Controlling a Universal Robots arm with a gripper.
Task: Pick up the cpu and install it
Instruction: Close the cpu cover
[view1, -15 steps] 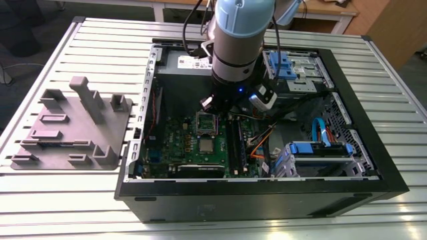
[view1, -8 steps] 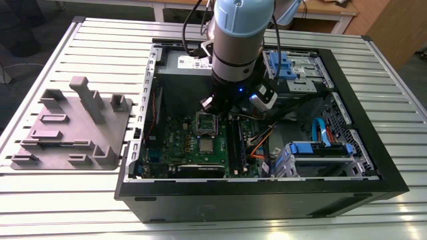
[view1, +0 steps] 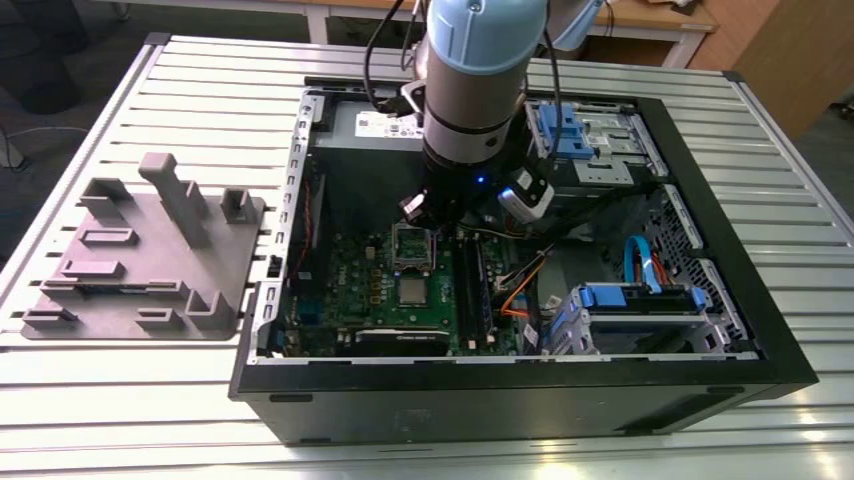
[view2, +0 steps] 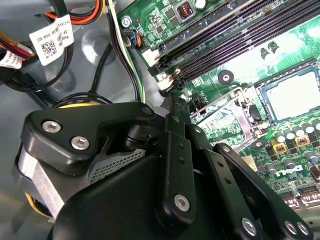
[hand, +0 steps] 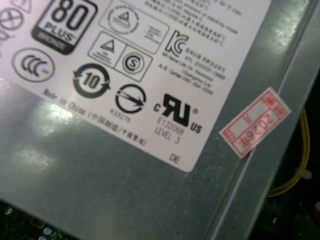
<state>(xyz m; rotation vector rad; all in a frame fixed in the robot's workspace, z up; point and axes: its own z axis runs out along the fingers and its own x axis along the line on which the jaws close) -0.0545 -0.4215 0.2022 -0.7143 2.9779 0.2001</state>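
My tool (view2: 172, 102) hangs inside the open computer case (view1: 747, 330), low over the green motherboard (view1: 367, 290). Its black linkages crowd the second wrist view, drawn in narrow toward one tip; nothing sits between the fingers. Just beyond that tip stands the hinged metal socket frame (view2: 232, 112), tilted open. Past the frame the cpu (view2: 292, 92) lies flat in its socket on the board, silvery top up, apart from my tool; in the exterior view the cpu (view1: 412, 291) sits just below my arm (view1: 470, 90). Dark memory slots (view2: 225, 40) run alongside. On the ribbed worktop (view1: 160, 400), well apart from my tool, rests the grey fixture plate (view1: 140, 255).
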